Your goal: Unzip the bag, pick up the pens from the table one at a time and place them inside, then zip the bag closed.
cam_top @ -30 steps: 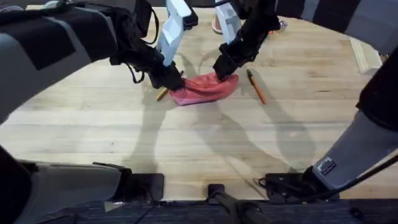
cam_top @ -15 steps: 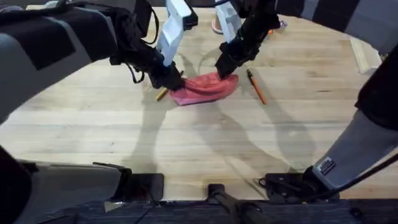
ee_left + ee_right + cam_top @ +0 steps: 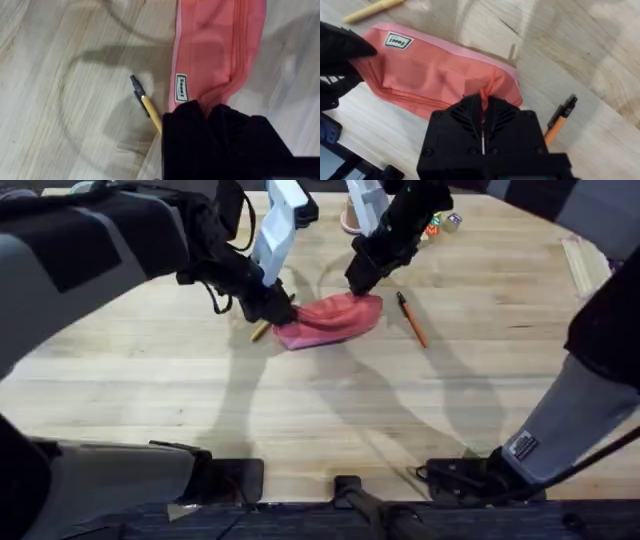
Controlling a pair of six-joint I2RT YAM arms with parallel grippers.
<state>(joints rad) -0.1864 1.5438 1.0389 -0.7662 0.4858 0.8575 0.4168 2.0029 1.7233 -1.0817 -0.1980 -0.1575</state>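
The pink bag [image 3: 330,320] is held up above the table [image 3: 300,410] just beyond its middle. My left gripper [image 3: 276,308] is shut on the bag's left end; in the left wrist view its black fingers [image 3: 192,117] pinch the bag [image 3: 215,45] beside the label. My right gripper [image 3: 360,280] stands over the right end, shut on a peak of pink fabric at the zipper line of the bag [image 3: 435,75]. The yellow pen [image 3: 260,331] pokes out beside the left gripper, also seen as the yellow pen [image 3: 147,105]. The orange pen [image 3: 412,320] lies right of the bag.
Small coloured blocks [image 3: 440,222] and a pinkish object [image 3: 348,222] sit at the far edge. A wooden strip [image 3: 578,268] lies at the far right. Open tabletop stretches in front of the bag.
My right gripper has moved slightly up and away, drawing the bag's right end up with it. The left gripper and both pens have stayed put.
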